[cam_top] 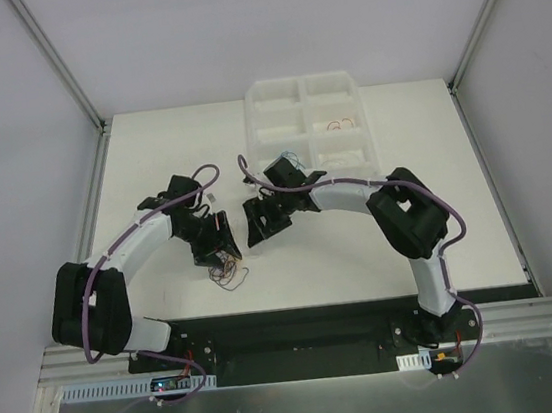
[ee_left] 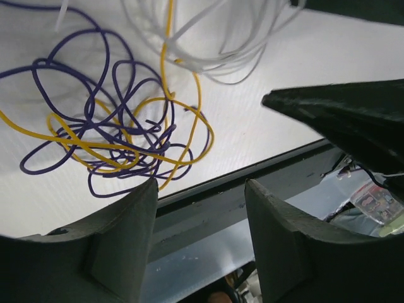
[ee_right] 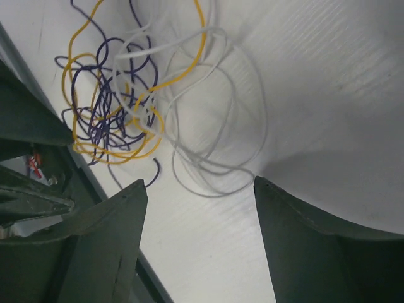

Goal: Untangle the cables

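A small tangle of thin cables [cam_top: 230, 271] lies on the white table near its front edge. In the left wrist view it is a purple cable [ee_left: 107, 120] knotted with a yellow cable [ee_left: 183, 120], and a white cable [ee_left: 208, 44] loops beside them. The right wrist view shows the same purple [ee_right: 101, 107], yellow [ee_right: 189, 57] and white [ee_right: 221, 126] strands. My left gripper [cam_top: 219, 249] [ee_left: 202, 186] is open and empty just above the tangle. My right gripper [cam_top: 257, 231] [ee_right: 201, 183] is open and empty close to the tangle's right side.
A clear plastic compartment tray [cam_top: 304, 90] stands at the back; one compartment holds a red-orange cable [cam_top: 341, 124]. The table's dark front edge [ee_left: 252, 173] runs right by the tangle. The two grippers are close together; the right one's finger [ee_left: 341, 117] shows in the left wrist view.
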Controlling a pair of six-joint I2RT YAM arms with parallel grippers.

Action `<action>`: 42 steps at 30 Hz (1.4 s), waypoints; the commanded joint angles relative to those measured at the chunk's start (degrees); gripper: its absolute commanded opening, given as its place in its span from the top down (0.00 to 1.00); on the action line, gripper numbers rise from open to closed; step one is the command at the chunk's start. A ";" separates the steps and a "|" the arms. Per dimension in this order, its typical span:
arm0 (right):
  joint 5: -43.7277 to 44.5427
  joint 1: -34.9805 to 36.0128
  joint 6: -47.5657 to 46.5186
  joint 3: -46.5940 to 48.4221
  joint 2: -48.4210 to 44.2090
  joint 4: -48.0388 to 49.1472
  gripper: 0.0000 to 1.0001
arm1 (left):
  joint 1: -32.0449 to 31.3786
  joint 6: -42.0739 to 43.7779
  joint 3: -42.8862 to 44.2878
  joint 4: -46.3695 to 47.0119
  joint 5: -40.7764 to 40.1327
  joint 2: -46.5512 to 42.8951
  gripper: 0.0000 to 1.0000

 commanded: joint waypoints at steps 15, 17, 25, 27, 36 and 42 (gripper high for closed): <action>12.05 3.78 -4.63 13.64 2.37 -9.91 0.90 | 2.86 2.92 1.99 -0.17 -2.15 14.26 0.47; 11.26 3.52 -4.63 12.59 -3.85 -11.67 0.99 | 4.26 3.80 1.90 1.41 -1.89 16.99 0.47; 5.90 1.15 -0.24 11.61 -23.72 -18.97 0.99 | 6.91 2.57 3.66 6.16 -3.64 24.91 0.48; 6.07 1.06 0.03 14.85 -27.42 -21.33 0.99 | 7.26 2.22 3.49 7.21 -4.08 25.26 0.48; 8.80 -0.78 1.34 29.10 -36.39 -27.06 0.99 | 7.61 2.22 2.78 8.10 -5.22 18.16 0.37; 10.73 -2.36 -0.50 30.08 -39.73 -27.24 0.99 | 7.61 0.46 4.28 7.48 -3.64 12.97 0.28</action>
